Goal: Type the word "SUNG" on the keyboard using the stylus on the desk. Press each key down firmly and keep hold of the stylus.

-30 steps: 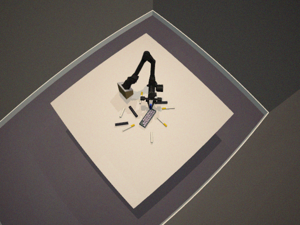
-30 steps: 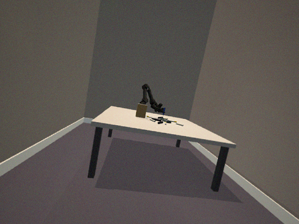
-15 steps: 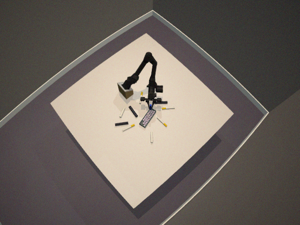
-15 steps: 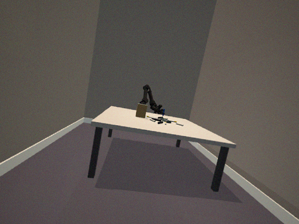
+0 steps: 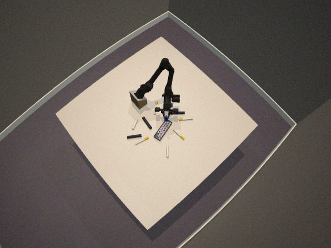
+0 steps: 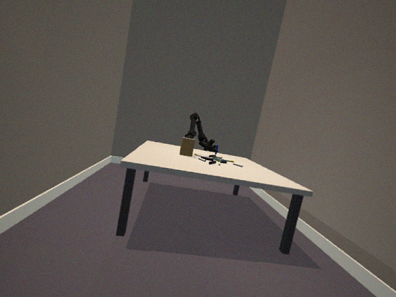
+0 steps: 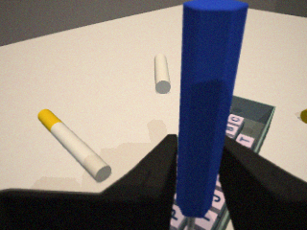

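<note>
The gripper (image 5: 166, 119) (image 7: 199, 153) is shut on the blue stylus (image 6: 216, 148) (image 7: 209, 72), which stands about upright between the fingers. The stylus's thin grey tip shows at the bottom of the wrist view, over the near part of the keyboard (image 5: 163, 130) (image 7: 254, 108). Whether the tip touches a key cannot be told. The keyboard has a dark grey-green frame and pale pink keys with dark letters; a T and a P show in the wrist view. The fingers and stylus hide many of its keys.
Around the keyboard lie several sticks: a white-and-yellow one (image 5: 178, 134) (image 7: 74, 144), a white one (image 5: 167, 151) (image 7: 162, 72), a black one (image 5: 146, 122) and another black one (image 5: 134, 136). The arm's base block (image 5: 138, 102) (image 6: 187, 147) stands behind them on the table (image 5: 149, 186) (image 6: 160, 161).
</note>
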Motion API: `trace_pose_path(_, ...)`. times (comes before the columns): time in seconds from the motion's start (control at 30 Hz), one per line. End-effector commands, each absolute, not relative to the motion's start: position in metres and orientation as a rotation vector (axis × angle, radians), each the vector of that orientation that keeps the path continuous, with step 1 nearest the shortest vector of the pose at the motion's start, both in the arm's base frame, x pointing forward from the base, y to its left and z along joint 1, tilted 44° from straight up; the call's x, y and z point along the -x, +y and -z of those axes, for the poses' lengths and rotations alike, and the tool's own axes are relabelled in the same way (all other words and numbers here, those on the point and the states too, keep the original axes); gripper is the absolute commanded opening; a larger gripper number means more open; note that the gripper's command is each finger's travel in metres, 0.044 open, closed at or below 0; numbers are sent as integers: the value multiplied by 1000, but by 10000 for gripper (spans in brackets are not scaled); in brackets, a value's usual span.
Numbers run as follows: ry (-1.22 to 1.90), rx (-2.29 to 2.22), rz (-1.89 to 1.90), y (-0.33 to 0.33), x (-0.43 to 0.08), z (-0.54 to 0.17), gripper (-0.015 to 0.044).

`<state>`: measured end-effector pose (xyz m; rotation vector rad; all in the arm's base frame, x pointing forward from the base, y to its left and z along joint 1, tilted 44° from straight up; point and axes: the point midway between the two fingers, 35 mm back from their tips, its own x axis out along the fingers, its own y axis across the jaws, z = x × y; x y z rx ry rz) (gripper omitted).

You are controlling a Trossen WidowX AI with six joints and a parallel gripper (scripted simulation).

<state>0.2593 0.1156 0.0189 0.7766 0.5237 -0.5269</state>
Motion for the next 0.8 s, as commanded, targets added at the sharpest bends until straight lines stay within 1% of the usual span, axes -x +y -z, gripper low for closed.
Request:
trace_pose_path(0.0, 520, -775, 532, 117, -259, -16, 81)
trace_pose_path(0.77, 520, -775, 532, 124, -258, -9, 81)
